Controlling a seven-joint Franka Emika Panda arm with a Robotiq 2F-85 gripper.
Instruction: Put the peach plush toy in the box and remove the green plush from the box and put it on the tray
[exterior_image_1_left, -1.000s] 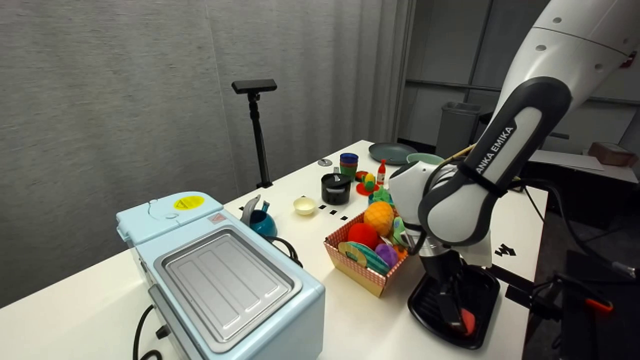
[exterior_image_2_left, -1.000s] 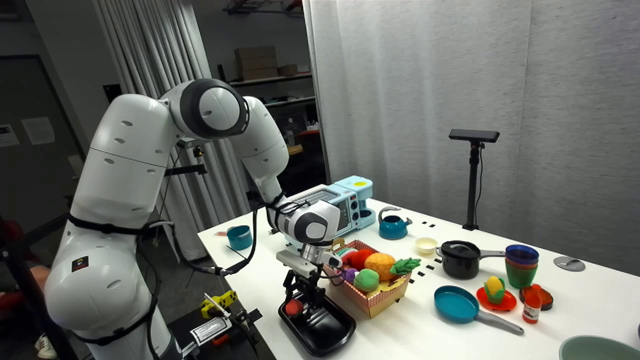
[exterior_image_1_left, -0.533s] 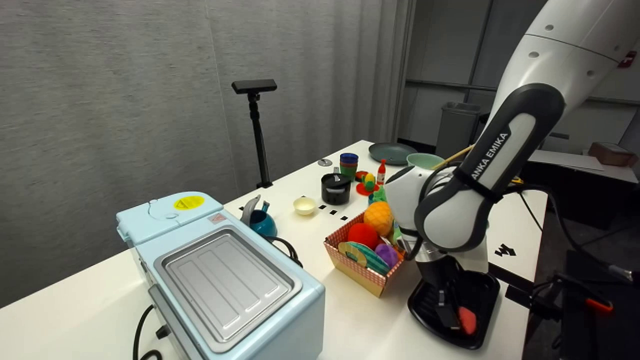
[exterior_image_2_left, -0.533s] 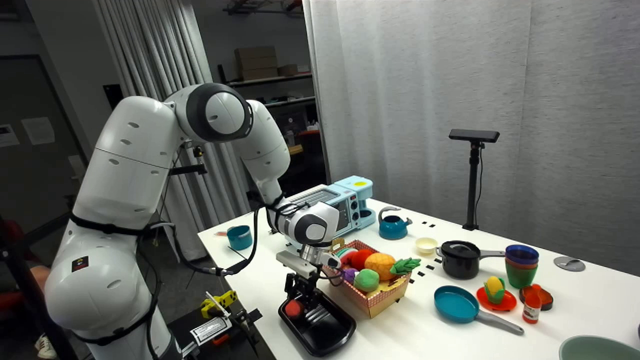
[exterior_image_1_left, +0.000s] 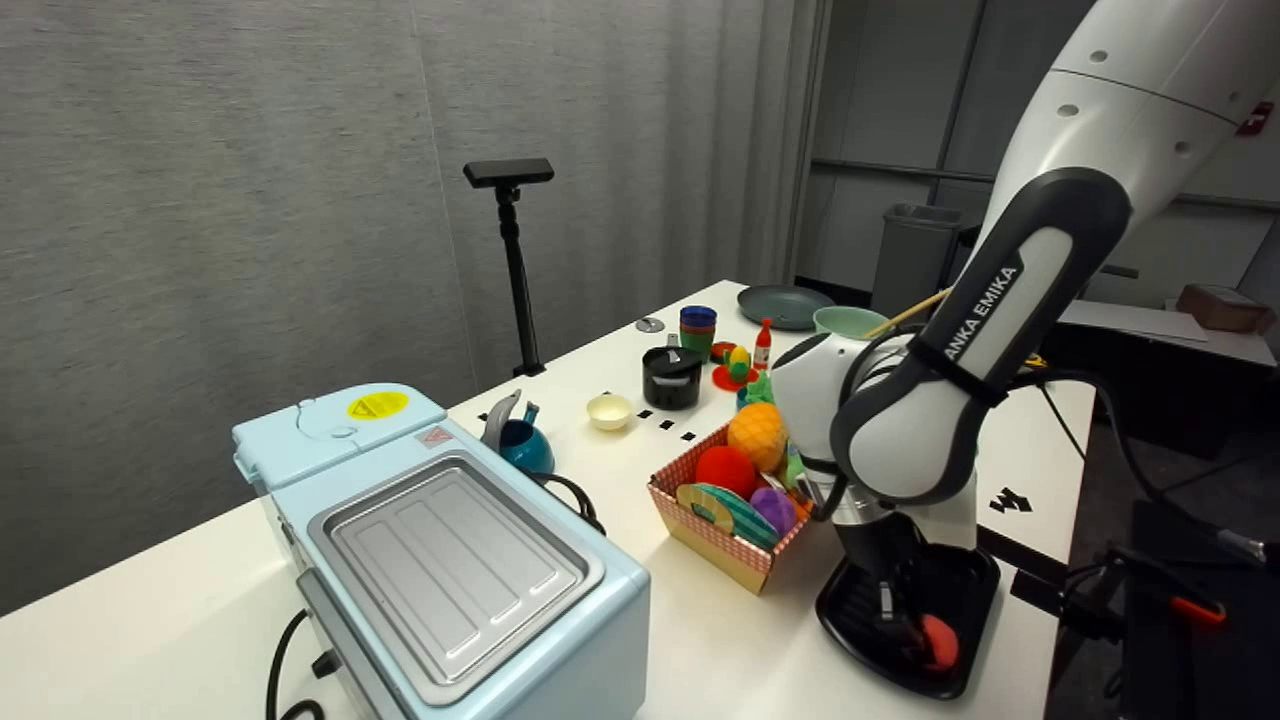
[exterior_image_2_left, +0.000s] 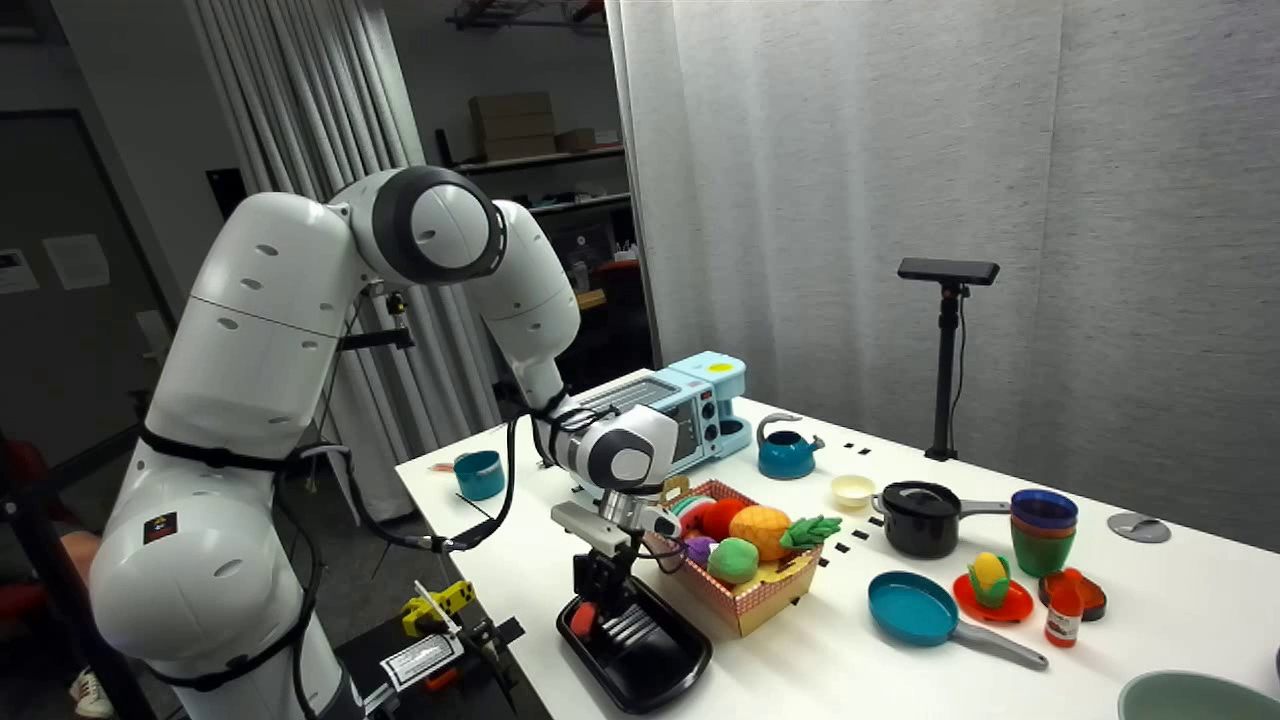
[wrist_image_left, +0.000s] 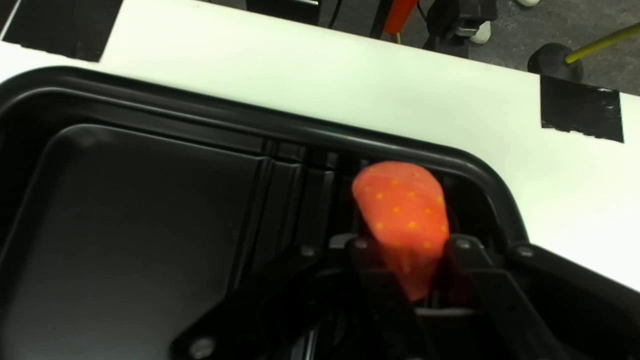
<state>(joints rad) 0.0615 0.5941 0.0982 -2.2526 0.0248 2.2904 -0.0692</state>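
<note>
The peach plush toy (wrist_image_left: 405, 205), salmon-red with yellow dots, rests at one end of the black tray (wrist_image_left: 140, 210). My gripper (wrist_image_left: 411, 245) is shut on its narrow end, a finger on each side, and the toy's wide end sticks out past them. In both exterior views the gripper (exterior_image_1_left: 908, 640) reaches down into the tray (exterior_image_2_left: 655, 680), with the toy (exterior_image_2_left: 583, 620) partly covered by the fingers. Beside the tray stands the tan box (exterior_image_2_left: 770, 615), filled with soft toys. The green plush (exterior_image_2_left: 735, 560) lies in it near the rim.
Also in the box are an orange pineapple toy (exterior_image_2_left: 762, 530), a red toy (exterior_image_1_left: 726, 470) and a purple toy (exterior_image_1_left: 773, 510). A pale-blue appliance (exterior_image_1_left: 610, 640) stands beyond the box. A teal pan (exterior_image_2_left: 912, 608) and black pot (exterior_image_2_left: 920, 522) occupy the table's other side.
The jaws, open around the peach toy before, have closed on it, and it looks narrower and slightly turned. The arm shifted a little lower at first, then held its place.
</note>
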